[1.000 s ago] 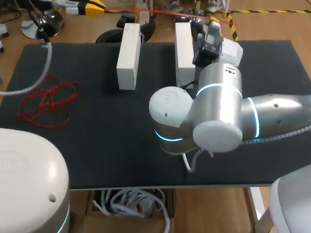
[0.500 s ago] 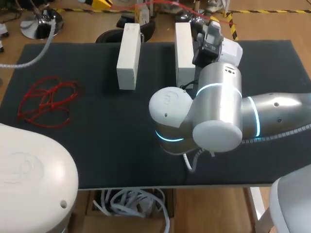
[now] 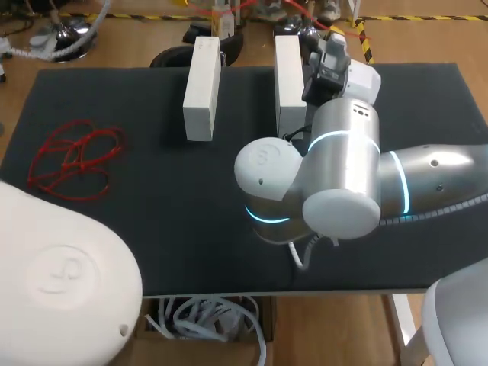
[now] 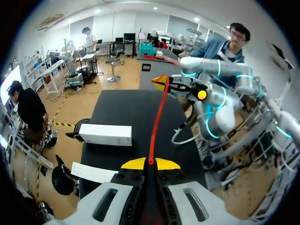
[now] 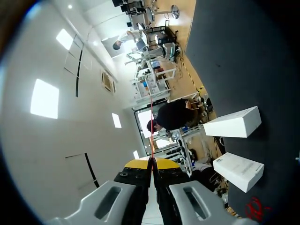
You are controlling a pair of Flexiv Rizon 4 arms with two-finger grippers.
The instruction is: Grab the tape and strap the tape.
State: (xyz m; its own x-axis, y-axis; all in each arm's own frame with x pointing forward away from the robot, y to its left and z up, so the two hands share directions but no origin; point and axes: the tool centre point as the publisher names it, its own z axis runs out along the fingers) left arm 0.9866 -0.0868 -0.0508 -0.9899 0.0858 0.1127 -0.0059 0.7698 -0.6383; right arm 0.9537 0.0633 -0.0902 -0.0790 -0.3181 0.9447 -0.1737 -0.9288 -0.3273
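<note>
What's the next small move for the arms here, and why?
Probably carry the red tape sideways over the two white boxes. The left gripper and right gripper are both shut on it, it runs straight between them, and the boxes lie to one side of it, nothing wrapped around them.

Matt black felt-like desk (image 3: 152, 198), two matt white rectangular card-like boxes (image 3: 201, 90) (image 3: 288, 76), smooth thin red tape (image 4: 157, 112), right arm (image 3: 347, 171) in satin silver metal with glossy white plastic caps.
</note>
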